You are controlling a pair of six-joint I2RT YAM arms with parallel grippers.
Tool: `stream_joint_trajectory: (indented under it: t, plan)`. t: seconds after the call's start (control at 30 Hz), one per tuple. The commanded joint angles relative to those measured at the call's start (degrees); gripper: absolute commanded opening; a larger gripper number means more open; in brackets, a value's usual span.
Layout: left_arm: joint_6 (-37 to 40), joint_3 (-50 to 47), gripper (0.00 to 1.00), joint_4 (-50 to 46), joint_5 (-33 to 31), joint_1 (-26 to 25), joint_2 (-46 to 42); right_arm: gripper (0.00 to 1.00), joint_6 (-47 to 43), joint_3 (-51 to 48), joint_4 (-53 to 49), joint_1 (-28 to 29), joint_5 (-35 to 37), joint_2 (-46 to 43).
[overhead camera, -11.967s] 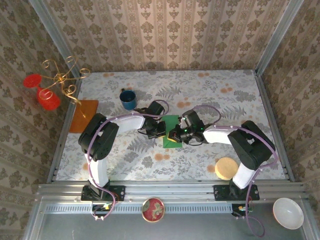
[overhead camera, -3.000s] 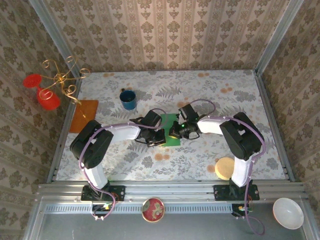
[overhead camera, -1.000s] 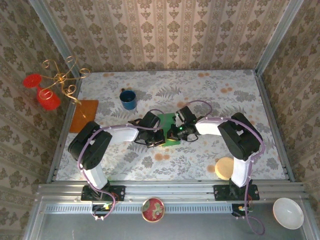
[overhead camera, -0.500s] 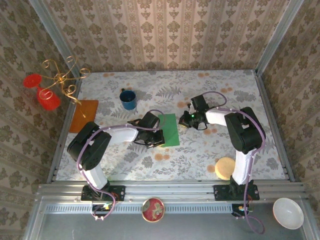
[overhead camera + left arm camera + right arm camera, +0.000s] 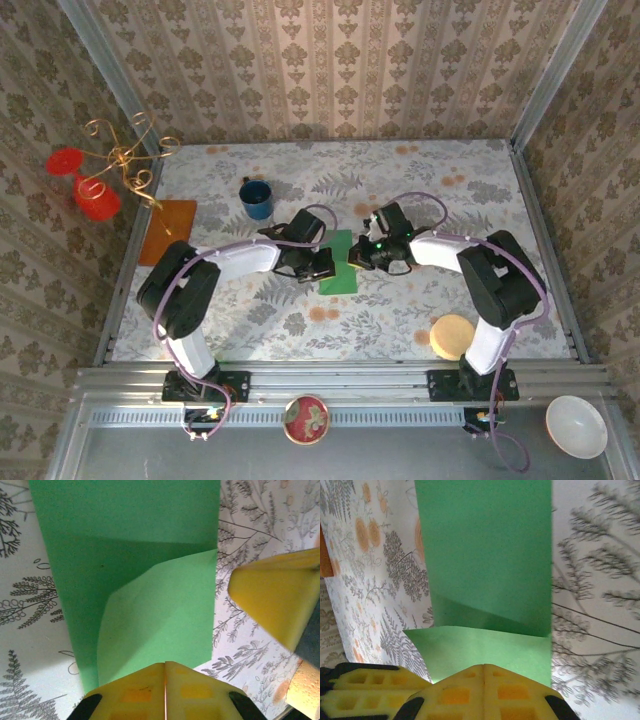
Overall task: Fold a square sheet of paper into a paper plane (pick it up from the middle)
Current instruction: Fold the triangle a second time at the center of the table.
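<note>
Paper: We see the green paper (image 5: 338,278) lying flat on the table (image 5: 440,190), near the middle, between the two grippers.
Long way: From above, it is a strip, longer than it is wide. Its long side runs from the back wall toward the arms' bases. The near end leans a little to the right.
Flap: In the left wrist view a paler flap (image 5: 160,615) lies over the darker layer. Its top edge slants down to the left. Its right edge lines up with the paper's right edge.
Left gripper (image 5: 322,266): We see it at the paper's left edge. In its own view the yellow fingers (image 5: 135,695) are pressed tight together, with no gap. Their tips meet the near edge of the flap. We cannot tell if any paper is pinched between them.
Right gripper (image 5: 356,258): We see it at the paper's right edge. In its own view its fingers (image 5: 515,695) are pressed together too, and the tips meet a pale fold of the paper. We cannot tell if it has hold of it.
Hard to see: From above, the grippers cover parts of the paper's two long edges. In both wrist views the fingers hide the nearest bit of the flap, and the picture's top cuts off the far end.
Around: A blue mug (image 5: 256,198) stands well apart, back and to the left. An orange sheet (image 5: 167,231) lies at the table's left edge.
</note>
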Motion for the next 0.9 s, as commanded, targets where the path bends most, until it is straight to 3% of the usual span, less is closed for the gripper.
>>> stream_joint_trajectory:
  t: [0.0,0.87]
  plan:
    - [1.4,1.7,0.06,0.4,1.9,0.1,2.7,0.00,1.7,1.6,2.3,0.9,-2.7,2.6]
    - [3.7,4.3,0.03,-1.1,1.0,0.2,7.1,0.00,-1.6,6.5,-7.6,2.1,2.4,10.4]
